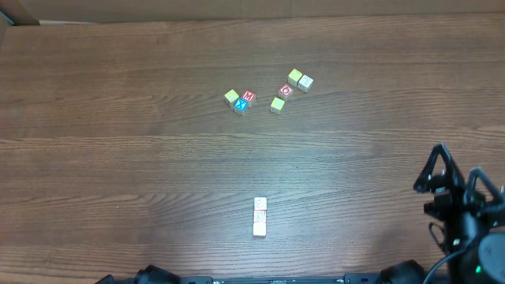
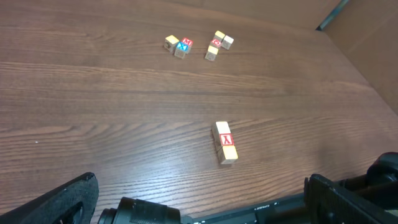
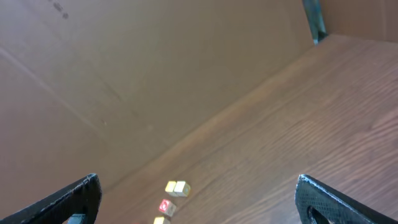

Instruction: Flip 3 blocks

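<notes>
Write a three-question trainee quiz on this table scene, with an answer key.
1. True or false: the right gripper is shut on a block.
2. How many blocks make up the near row? A) one B) three C) six
3. Fill in: the blue X cube touches a red-faced cube lettered ___.
Key: 1 false; 2 B; 3 M.

You seem to be in a robot lab: a wood counter [image 1: 118, 158], a cardboard wall [image 3: 155, 74] beside it, a black robot arm [image 1: 473, 237].
</notes>
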Action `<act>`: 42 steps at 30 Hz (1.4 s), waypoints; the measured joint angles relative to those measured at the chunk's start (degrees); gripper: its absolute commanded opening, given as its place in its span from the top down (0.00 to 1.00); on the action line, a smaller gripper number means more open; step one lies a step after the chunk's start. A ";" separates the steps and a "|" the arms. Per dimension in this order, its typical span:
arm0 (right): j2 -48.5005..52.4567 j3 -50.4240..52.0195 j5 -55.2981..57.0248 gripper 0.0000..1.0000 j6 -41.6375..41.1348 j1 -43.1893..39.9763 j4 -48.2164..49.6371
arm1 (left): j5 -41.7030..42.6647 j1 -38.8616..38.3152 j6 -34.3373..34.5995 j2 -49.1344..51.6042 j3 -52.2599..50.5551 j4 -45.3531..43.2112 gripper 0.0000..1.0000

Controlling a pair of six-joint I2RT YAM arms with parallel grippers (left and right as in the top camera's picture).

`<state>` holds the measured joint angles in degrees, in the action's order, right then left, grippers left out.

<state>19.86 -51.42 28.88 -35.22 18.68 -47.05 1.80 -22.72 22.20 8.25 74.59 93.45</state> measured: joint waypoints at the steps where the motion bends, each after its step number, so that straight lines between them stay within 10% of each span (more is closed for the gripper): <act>1: -2.60 2.95 -0.79 0.00 0.11 -0.83 1.36 | 0.04 -0.02 0.00 0.00 0.00 0.02 0.00; 16: -17.49 46.34 -19.65 0.00 1.60 -10.82 42.07 | 0.17 0.00 0.15 0.00 -0.02 0.00 0.00; 42: -19.02 50.36 -28.76 0.00 29.86 -14.21 41.94 | 0.17 0.00 0.15 0.00 -0.02 0.02 0.00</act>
<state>0.84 -1.06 0.12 -5.37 4.47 -5.10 1.98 -22.72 22.35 8.25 74.56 93.47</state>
